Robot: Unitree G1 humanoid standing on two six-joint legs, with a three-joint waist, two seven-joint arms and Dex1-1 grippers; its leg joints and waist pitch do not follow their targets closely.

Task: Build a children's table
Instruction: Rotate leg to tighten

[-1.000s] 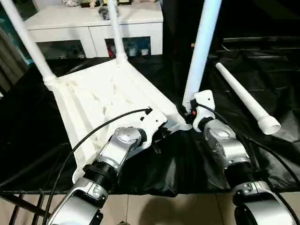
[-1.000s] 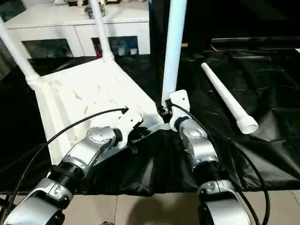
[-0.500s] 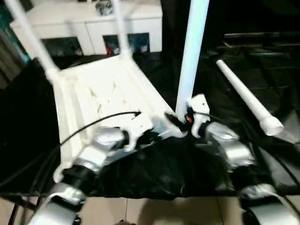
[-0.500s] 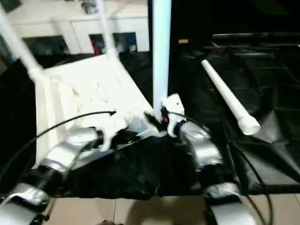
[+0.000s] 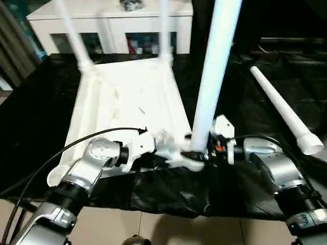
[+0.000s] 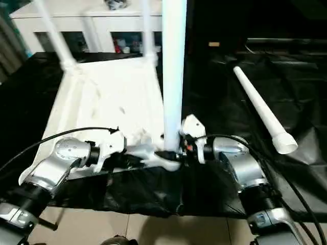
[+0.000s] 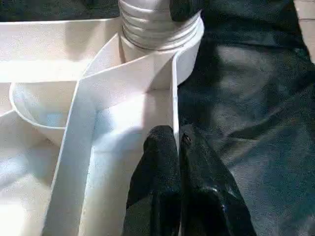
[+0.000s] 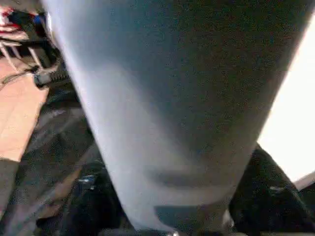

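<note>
Both grippers grip: the left gripper (image 7: 178, 162) pinches the white ribbed plastic tabletop's (image 5: 127, 97) rim; the right gripper (image 5: 196, 153) clamps the upright white tubular leg (image 5: 214, 66).

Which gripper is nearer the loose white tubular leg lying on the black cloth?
Right. The right gripper grips the upright leg, nearer the loose leg; the left gripper pinches the tabletop's rib, farther away.

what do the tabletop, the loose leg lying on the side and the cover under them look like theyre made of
Tabletop: apparently moulded white plastic, semi-matte, with thin ribs across its underside. Loose leg: seemingly the same white plastic, a smooth tube with a ridged, flared end. Cover: black sheet, probably thin plastic or coated fabric; it wrinkles and catches soft highlights.
</note>
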